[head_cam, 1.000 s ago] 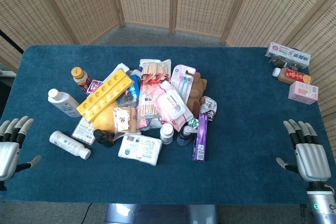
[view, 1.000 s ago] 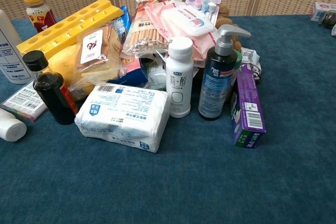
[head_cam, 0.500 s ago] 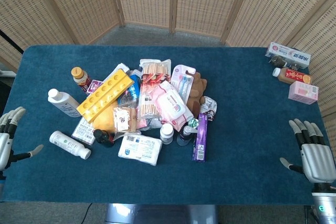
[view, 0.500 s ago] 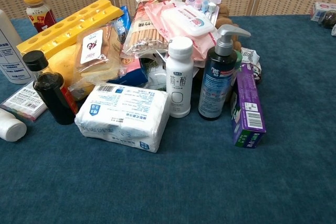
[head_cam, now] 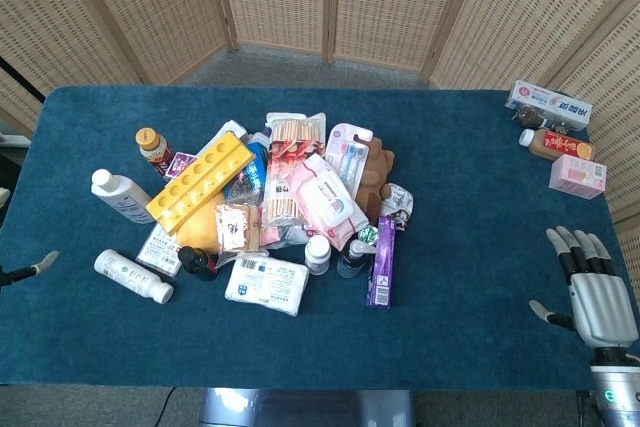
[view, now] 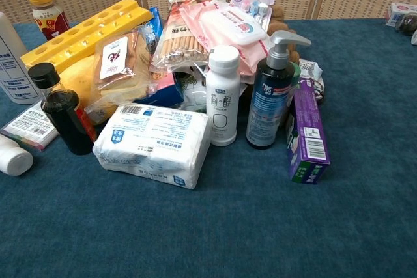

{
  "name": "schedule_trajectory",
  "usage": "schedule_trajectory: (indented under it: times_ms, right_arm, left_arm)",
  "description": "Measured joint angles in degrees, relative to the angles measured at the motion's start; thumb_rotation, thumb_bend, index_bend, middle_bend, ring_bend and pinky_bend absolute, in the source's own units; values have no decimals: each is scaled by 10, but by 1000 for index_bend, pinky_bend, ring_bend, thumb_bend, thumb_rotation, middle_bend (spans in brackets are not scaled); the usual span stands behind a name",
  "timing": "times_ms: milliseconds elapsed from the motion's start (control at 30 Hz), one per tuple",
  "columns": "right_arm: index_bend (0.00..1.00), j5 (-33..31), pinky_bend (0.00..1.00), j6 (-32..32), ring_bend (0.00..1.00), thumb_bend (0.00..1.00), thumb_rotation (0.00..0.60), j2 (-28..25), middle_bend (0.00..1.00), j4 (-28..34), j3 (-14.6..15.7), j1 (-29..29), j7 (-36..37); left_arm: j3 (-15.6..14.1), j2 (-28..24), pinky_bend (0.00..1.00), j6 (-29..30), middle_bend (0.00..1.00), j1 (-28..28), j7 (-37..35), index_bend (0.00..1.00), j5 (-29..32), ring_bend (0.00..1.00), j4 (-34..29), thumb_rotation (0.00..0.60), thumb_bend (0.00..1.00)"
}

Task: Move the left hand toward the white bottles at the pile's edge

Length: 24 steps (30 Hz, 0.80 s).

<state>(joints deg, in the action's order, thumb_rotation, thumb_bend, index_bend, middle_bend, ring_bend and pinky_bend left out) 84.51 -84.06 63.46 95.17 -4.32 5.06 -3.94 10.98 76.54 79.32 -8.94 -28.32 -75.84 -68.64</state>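
Observation:
Two white bottles are at the pile's left edge: a larger one [head_cam: 122, 196] [view: 12, 63] and a smaller one with a green label [head_cam: 133, 276] [view: 13, 155]. Of my left hand [head_cam: 32, 269] only one fingertip shows at the head view's left edge, well left of the smaller bottle and apart from it. My right hand [head_cam: 590, 295] hovers at the table's front right corner, fingers spread and holding nothing. Neither hand appears in the chest view.
The pile holds a yellow tray [head_cam: 200, 180], a dark sauce bottle [view: 62, 110], a white tissue pack [view: 155, 143], a pump bottle [view: 270, 96] and a purple box [view: 306, 131]. Small boxes and bottles [head_cam: 560, 137] sit at the far right.
My left hand has slid left and almost out of the head view, leaving only a fingertip. The right hand drifted slightly. The objects have not moved.

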Motion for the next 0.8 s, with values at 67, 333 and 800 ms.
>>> schedule_trajectory:
  times_ms: [67,333,800]
  right_arm:
    - [0,0,0,0,0,0,600,1,0,-1,0,1,0]
    - [0,-4,0,1,0,0,600,1,0,-3,-2,1,2]
    - [0,-8,0,8,0,0,600,3,0,-6,-1,2,-7]
  left_arm:
    - [8,11,0,-12,0,-10,0,0,8,0,13,600,0]
    - [29,53,0,-51,0,-42,-12,0,31,0,77,600,0]
    - [39,149,0,-105,0,-117,-75,0,15,0,201,600,0]
